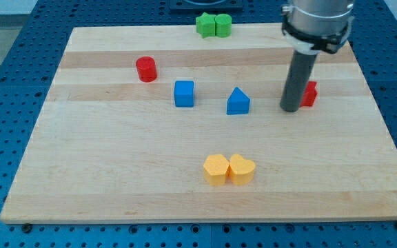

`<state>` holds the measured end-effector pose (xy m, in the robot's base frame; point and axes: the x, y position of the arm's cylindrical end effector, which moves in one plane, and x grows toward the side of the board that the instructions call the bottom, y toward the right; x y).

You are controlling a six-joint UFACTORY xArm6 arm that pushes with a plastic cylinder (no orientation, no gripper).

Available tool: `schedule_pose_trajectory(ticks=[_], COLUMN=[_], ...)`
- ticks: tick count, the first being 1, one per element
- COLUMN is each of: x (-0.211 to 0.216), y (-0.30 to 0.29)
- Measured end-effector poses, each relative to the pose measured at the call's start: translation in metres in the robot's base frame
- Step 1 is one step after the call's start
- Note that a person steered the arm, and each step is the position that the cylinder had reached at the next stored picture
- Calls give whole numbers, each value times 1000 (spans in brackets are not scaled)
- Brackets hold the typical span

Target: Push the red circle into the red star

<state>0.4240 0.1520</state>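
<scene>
The red circle (146, 69) stands on the wooden board at the upper left. The red star (310, 94) sits at the right, partly hidden behind my rod. My tip (291, 109) rests on the board touching or just left of the red star, far to the right of the red circle. A blue cube (184, 94) and a blue triangular block (238, 102) lie between the circle and the star.
Two green blocks (214, 25) sit together at the board's top edge. A yellow hexagon (216, 169) and a yellow heart (242, 169) touch each other near the bottom middle. The wooden board (102, 172) lies on a blue perforated table.
</scene>
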Motion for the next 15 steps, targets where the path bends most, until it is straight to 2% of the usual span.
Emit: schedule_pose_trajectory(ticks=[2,3,4,5,6,7,8,9,10,11,12,15], x=[-24,-23,29,89,106,75,24,-53,-109,-117,-108,-79], y=[34,-6,-14,-96,-220,-321,-383,-407,-390,-319,-275,-290])
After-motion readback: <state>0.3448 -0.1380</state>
